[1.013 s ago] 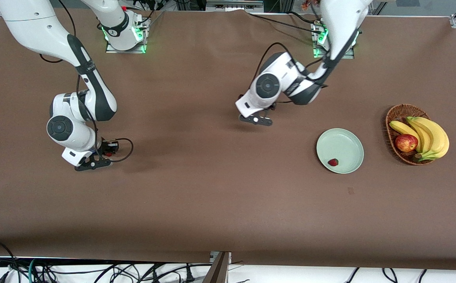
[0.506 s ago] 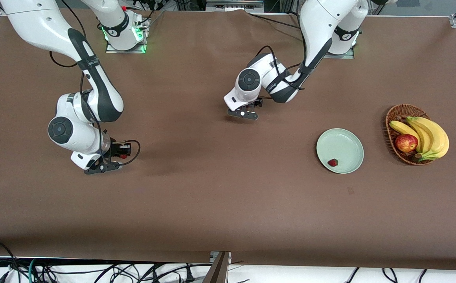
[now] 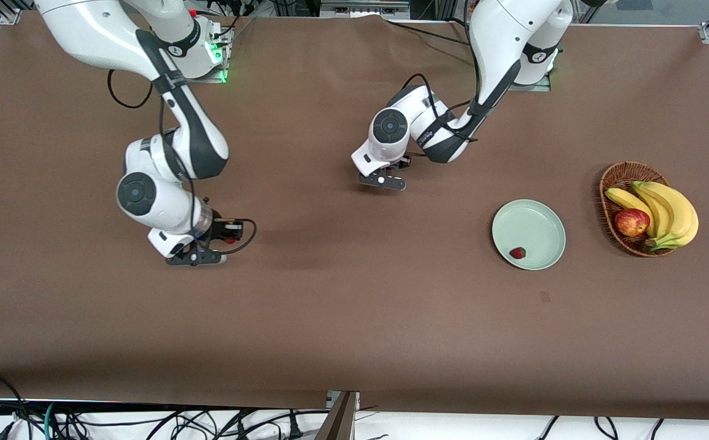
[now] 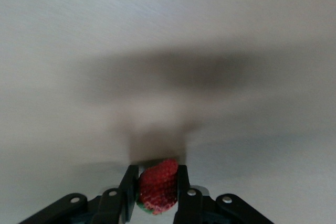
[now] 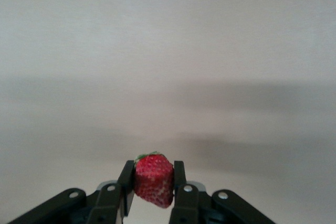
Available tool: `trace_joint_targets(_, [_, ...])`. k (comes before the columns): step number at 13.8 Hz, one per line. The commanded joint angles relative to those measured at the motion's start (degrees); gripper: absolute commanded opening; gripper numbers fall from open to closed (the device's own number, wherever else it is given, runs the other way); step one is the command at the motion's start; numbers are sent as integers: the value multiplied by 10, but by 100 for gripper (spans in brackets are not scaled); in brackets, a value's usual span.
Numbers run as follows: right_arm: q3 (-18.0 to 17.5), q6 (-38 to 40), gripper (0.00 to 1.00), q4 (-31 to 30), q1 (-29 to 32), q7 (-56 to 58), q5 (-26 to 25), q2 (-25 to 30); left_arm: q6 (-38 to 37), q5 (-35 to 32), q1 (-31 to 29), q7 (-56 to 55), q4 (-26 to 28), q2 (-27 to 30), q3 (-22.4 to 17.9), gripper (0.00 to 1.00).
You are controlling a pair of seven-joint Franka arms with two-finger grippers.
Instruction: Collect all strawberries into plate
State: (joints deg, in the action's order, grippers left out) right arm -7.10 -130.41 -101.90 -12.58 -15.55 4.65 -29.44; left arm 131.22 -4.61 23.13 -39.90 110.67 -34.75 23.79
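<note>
One strawberry (image 3: 517, 252) lies in the pale mint-green plate (image 3: 541, 214), near the rim closest to the front camera. My left gripper (image 3: 382, 180) hangs over bare table at mid-table; in the left wrist view it (image 4: 156, 174) is shut on a second strawberry (image 4: 156, 187). My right gripper (image 3: 198, 258) is low over the table toward the right arm's end; in the right wrist view it (image 5: 153, 169) is shut on a third strawberry (image 5: 153, 179) with its green cap up. The left gripper's berry is hidden in the front view; a bit of the right one's shows red.
A brown wicker basket (image 3: 612, 177) with bananas (image 3: 666, 211) and a red apple (image 3: 631, 222) stands beside the plate toward the left arm's end. Brown cloth covers the table. Cables hang below the table's front edge.
My right gripper has carried its strawberry along the table toward the plate's end. My left gripper has shifted a little toward the right arm's end and has just shut on its berry.
</note>
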Motion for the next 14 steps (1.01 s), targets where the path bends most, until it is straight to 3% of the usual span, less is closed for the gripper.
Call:
trace_joint_targets(1, [2,12,25,17,-29,-66,9,2,-83,-16,-82,18,-22,62,4,6])
trace_joint_targets(4, [-5,9,25,40,-59,-167,31,-11,-152,-22,-191,156,-46,79,0,8])
trace_joint_targets(6, [-17,3,26,74,-83,-234,78,-30,-152,-57,-272,260,-51,78,1,8])
trace_joint_targets(9, [-17,-27,27,139,-152,-333,90,-75,-144,-87,-366,384,-51,60,2,13])
trace_joint_targets(12, [-15,-145,26,182,-227,-402,87,-138,-90,-98,-393,409,-33,36,0,17])
trace_joint_targets(14, [-14,-229,27,196,-262,-406,86,-174,-87,-100,-399,412,-25,33,0,33])
